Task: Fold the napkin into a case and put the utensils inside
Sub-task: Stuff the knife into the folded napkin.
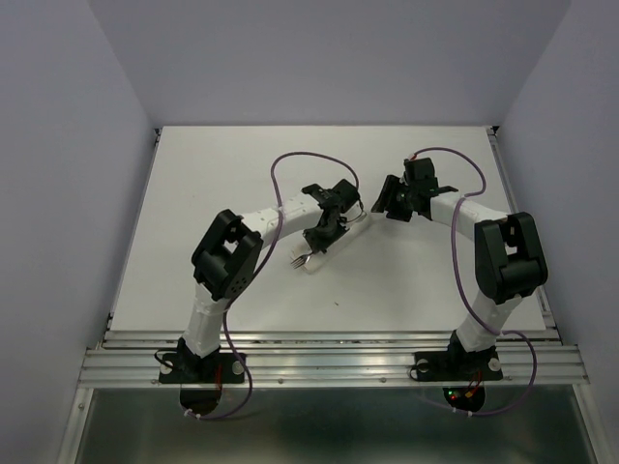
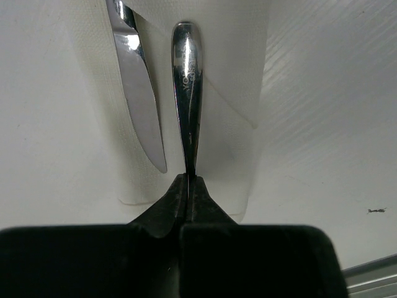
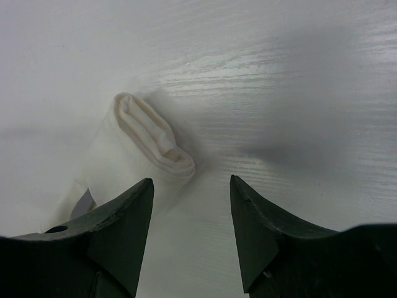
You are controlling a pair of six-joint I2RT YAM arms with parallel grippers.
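The napkin (image 2: 231, 62) lies folded into a narrow white case (image 1: 344, 235) at mid-table. My left gripper (image 2: 188, 180) is shut on the thin neck of a silver fork (image 2: 187, 87), whose rounded handle lies over the case. In the top view the fork's tines (image 1: 296, 260) stick out to the left of my left gripper (image 1: 311, 249). A knife (image 2: 141, 99) rests on the case just left of the fork, blade tip towards me; its handle is out of frame. My right gripper (image 3: 191, 186) stands open and empty just beyond the case's rolled end (image 3: 155, 139), at the case's far right end (image 1: 385, 205).
White tabletop (image 1: 232, 174) all round the case, with grey walls on three sides. A metal rail (image 1: 329, 353) runs along the near edge by the arm bases. Purple cables (image 1: 280, 169) loop above both arms.
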